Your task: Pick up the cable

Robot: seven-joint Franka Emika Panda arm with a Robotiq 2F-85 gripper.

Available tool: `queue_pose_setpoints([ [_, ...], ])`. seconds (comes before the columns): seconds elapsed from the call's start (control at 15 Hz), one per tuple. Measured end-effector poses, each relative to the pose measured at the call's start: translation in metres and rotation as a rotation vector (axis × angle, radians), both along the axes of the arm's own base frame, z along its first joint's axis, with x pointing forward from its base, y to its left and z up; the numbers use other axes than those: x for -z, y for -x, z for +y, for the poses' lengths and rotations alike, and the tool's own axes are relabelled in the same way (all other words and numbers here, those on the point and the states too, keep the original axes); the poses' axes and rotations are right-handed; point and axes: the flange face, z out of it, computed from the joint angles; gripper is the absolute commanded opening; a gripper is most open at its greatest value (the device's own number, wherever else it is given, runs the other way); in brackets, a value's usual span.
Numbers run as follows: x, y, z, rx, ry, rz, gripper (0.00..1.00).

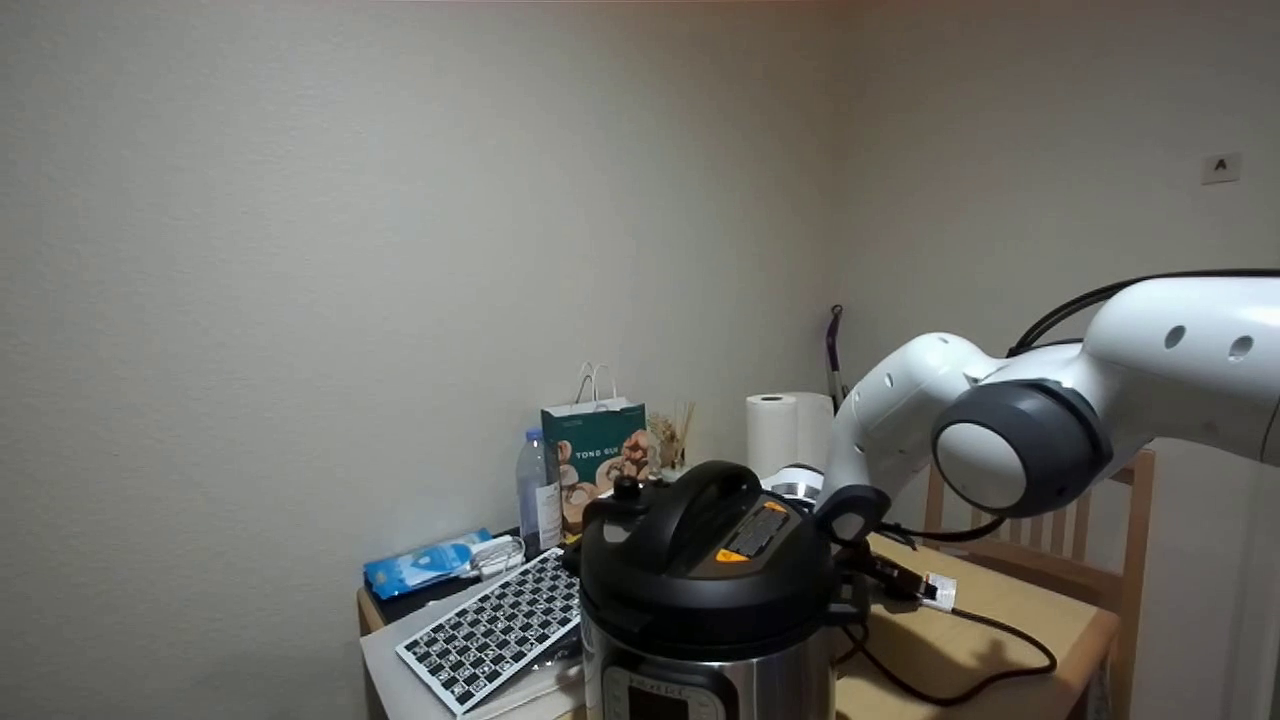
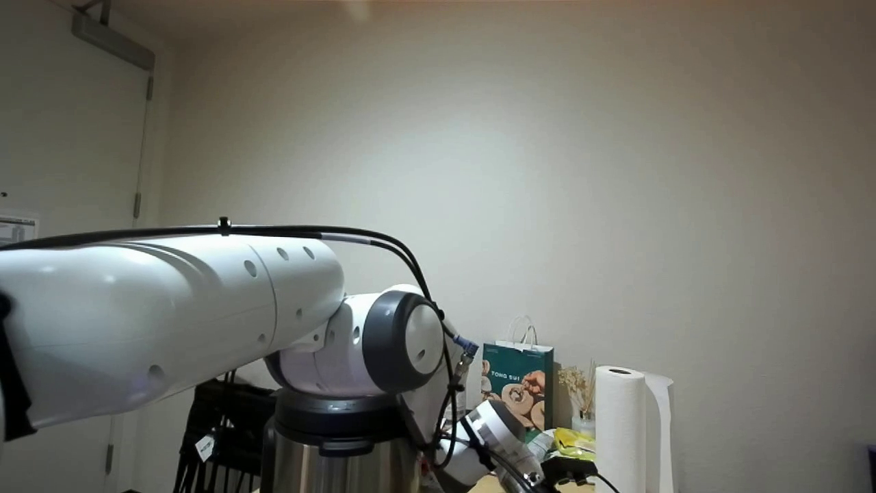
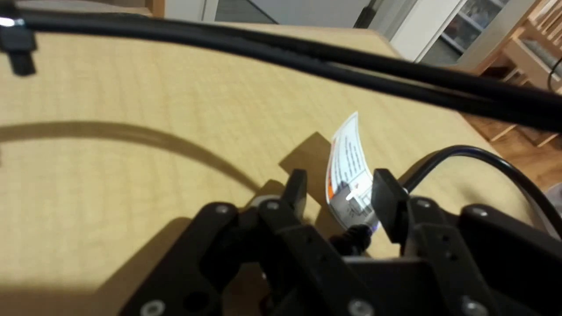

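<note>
The table (image 3: 109, 96) ran beneath the curving cable (image 3: 465, 152). Only the wrist view showed the claw (image 3: 341, 191) spread, a tag (image 3: 349, 158) between its fingers (image 3: 387, 199); both exterior views added the cooker (image 1: 705, 612)

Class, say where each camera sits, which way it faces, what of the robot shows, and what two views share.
Exterior view: apart from the arm, which enters picture right; faces a wall corner past the pressure cooker.
Exterior view: also apart; faces a wall and door; arm enters picture left.
Wrist view: at the arm's end; faces table and cable; end effector, hoses show.
Both exterior views share the green bag.
</note>
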Motion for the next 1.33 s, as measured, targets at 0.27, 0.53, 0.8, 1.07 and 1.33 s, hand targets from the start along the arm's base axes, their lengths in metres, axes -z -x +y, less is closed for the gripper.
queue_pose_setpoints([
  [0.27, 0.014, 0.011, 0.014, 0.016, 0.051, 0.089, 0.03],
  [0.53, 0.013, 0.01, 0.015, 0.029, 0.064, 0.104, 0.11],
  [0.8, 0.012, 0.01, 0.012, 0.032, 0.065, 0.102, 0.61],
  [1.07, -0.014, -0.007, 0.005, 0.024, 0.027, 0.001, 0.83],
  [1.33, -0.093, -0.02, -0.035, 0.076, -0.057, -0.165, 1.0],
])
